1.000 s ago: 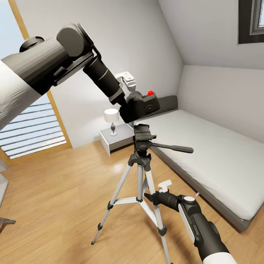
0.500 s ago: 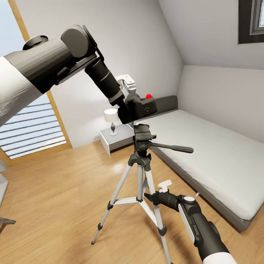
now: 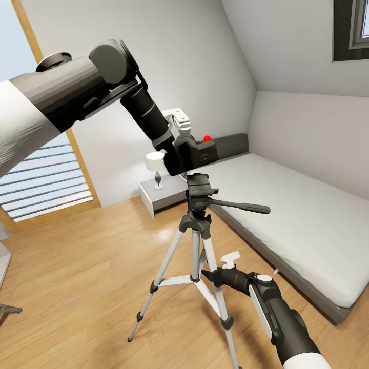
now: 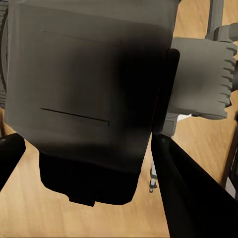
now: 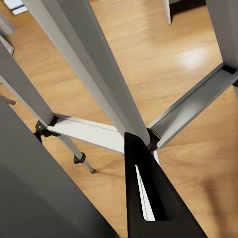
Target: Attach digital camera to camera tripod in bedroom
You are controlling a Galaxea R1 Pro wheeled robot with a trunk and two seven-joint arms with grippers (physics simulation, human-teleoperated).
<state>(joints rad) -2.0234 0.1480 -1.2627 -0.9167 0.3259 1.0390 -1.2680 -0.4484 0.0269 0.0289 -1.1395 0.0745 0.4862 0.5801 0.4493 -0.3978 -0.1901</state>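
My left gripper is shut on the black digital camera, whose red button faces up. The camera hangs just above the black pan head of the camera tripod; whether they touch I cannot tell. The tripod's long black handle points right. In the left wrist view the camera body sits between the dark fingers, with the pan head beyond. My right gripper is low beside a silver leg and looks shut with nothing in it.
This is the bedroom: a low grey-framed bed with a white mattress lies at the right. A grey nightstand with a lamp stands behind the tripod. A slatted window is at the left. Light wood floor spreads around the legs.
My left gripper has lowered the camera and carried it slightly left, closer to the pan head. The right arm and the tripod have stayed in place.
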